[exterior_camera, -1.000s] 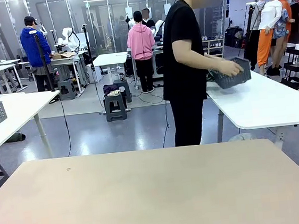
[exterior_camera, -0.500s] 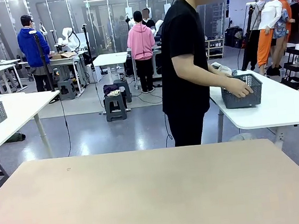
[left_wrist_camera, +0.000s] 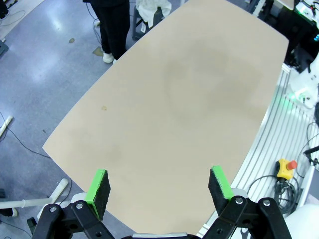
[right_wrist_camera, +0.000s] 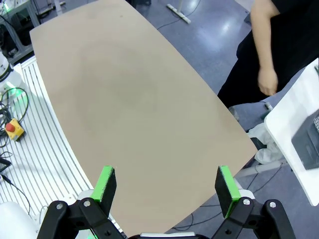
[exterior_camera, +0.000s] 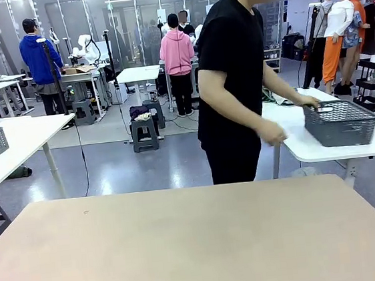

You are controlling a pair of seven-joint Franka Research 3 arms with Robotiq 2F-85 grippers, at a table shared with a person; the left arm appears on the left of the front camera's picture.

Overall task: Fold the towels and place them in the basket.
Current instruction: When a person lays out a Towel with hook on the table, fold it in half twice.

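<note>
Left gripper (left_wrist_camera: 159,188), right gripper (right_wrist_camera: 166,185): both claws spread wide, nothing held, hovering over near edge of beige table (exterior_camera: 185,248), parked since no work is within reach. Person (exterior_camera: 231,75) stands at its far edge, turned toward white side table (exterior_camera: 295,139). Person's hand (exterior_camera: 310,103) rests on rim of basket (exterior_camera: 343,124), which sits at side table's near edge (likely being fetched for robot). Crumpled cloth (exterior_camera: 273,97) behind forearm, toward far edge: probably towels, too hidden to confirm. Judged stage: setup, folding not begun.
</note>
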